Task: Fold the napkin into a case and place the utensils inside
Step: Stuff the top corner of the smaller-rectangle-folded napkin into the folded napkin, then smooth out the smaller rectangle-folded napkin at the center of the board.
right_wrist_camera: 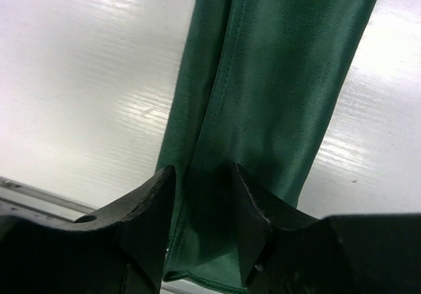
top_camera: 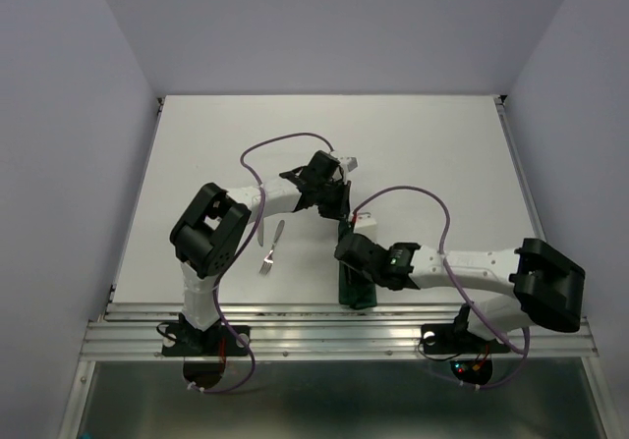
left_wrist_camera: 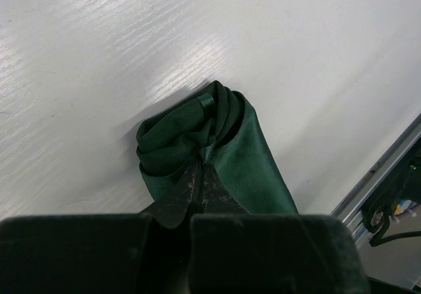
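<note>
The dark green napkin [top_camera: 356, 290] lies folded as a narrow strip running from mid-table to the near edge. My left gripper [top_camera: 342, 213] is shut on its bunched far end [left_wrist_camera: 191, 126], fingertips pinched together [left_wrist_camera: 200, 169]. My right gripper [top_camera: 354, 254] is open low over the strip near its near end [right_wrist_camera: 276, 77], one finger [right_wrist_camera: 154, 195] at the strip's left edge and the other over the cloth; the gripper's midpoint is over the cloth [right_wrist_camera: 200, 182]. The knife [top_camera: 278, 231] and fork [top_camera: 267, 260] lie on the table left of the napkin, untouched.
The white table [top_camera: 432, 154] ends in a metal rail [top_camera: 295, 313] at the near edge, just below the napkin's end, and the rail also shows in the left wrist view [left_wrist_camera: 381, 169]. Pale walls surround the table on three sides.
</note>
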`<state>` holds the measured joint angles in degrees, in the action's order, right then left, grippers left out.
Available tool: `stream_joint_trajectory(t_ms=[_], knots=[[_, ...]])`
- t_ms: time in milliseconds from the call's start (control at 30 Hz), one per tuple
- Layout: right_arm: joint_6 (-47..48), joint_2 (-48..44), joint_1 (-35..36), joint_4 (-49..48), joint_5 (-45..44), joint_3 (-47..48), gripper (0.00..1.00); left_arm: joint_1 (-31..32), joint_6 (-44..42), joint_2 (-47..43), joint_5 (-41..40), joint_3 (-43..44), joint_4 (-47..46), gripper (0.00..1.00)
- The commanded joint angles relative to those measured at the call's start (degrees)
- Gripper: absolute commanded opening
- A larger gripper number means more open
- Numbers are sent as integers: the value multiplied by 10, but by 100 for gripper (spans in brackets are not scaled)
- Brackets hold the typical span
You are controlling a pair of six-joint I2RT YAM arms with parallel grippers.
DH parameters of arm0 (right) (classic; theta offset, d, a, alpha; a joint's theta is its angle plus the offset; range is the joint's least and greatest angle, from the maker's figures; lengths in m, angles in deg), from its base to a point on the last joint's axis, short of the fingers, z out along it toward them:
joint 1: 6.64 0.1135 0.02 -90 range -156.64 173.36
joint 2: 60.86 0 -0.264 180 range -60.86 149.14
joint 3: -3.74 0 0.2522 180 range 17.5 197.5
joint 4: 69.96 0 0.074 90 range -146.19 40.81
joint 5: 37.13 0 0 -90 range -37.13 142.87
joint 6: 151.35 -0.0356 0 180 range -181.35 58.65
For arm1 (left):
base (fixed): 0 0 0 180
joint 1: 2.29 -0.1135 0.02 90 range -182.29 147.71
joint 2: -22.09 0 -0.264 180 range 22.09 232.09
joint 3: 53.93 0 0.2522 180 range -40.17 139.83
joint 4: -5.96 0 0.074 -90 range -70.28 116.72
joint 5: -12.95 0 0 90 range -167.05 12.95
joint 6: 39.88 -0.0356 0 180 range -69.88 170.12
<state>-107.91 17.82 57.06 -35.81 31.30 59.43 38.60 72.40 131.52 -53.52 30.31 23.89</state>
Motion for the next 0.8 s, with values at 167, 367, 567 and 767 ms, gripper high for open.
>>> stream_joint_trajectory(t_ms=[167, 367, 567, 767], knots=[[-18, 67, 35, 43, -73, 53, 43, 3, 3, -26, 1, 12, 4, 0], [-32, 94, 35, 56, -87, 61, 37, 2, 3, -27, -1, 9, 4, 0], [-43, 87, 41, 65, -100, 61, 17, 2, 4, -26, 1, 7, 4, 0], [-46, 80, 41, 55, -99, 56, 1, 3, 3, -26, -10, 9, 10, 8]])
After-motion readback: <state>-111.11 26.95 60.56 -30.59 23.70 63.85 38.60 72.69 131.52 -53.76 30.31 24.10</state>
